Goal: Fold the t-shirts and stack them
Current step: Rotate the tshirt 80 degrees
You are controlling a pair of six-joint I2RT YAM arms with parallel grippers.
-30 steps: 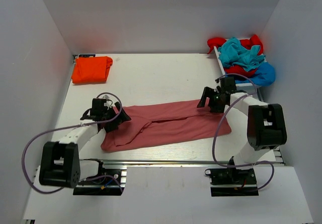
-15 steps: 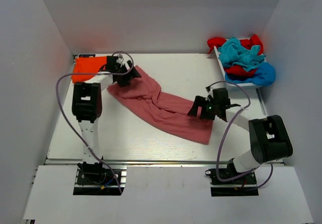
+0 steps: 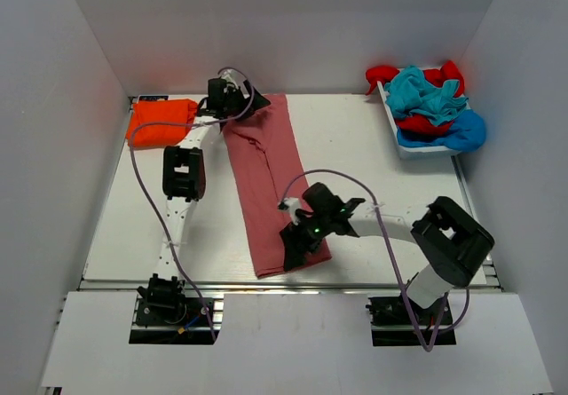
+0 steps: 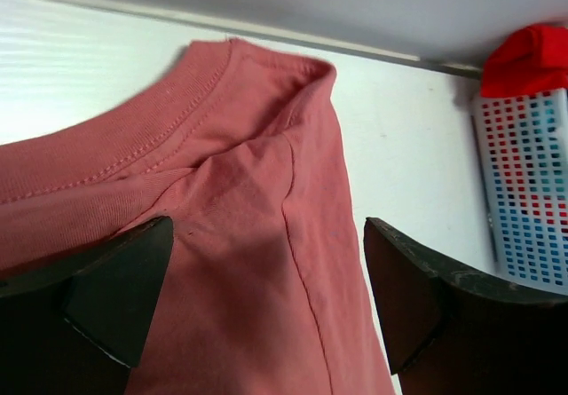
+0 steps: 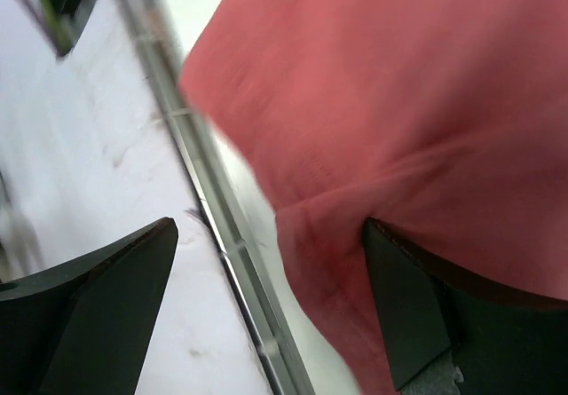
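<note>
The pink-red t-shirt (image 3: 266, 182) was seen stretched as a long strip from upper centre to lower centre; the left gripper (image 4: 266, 231) was spread wide over its collar; the right gripper (image 5: 271, 226), blurred, seemingly likewise at the lower end.

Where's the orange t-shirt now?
The orange t-shirt lies at the far-left corner of the table in the top view, just left of the left gripper and the pink-red shirt.

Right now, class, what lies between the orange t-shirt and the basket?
The left gripper and the pink-red t-shirt's far end, then bare table; top view.
</note>
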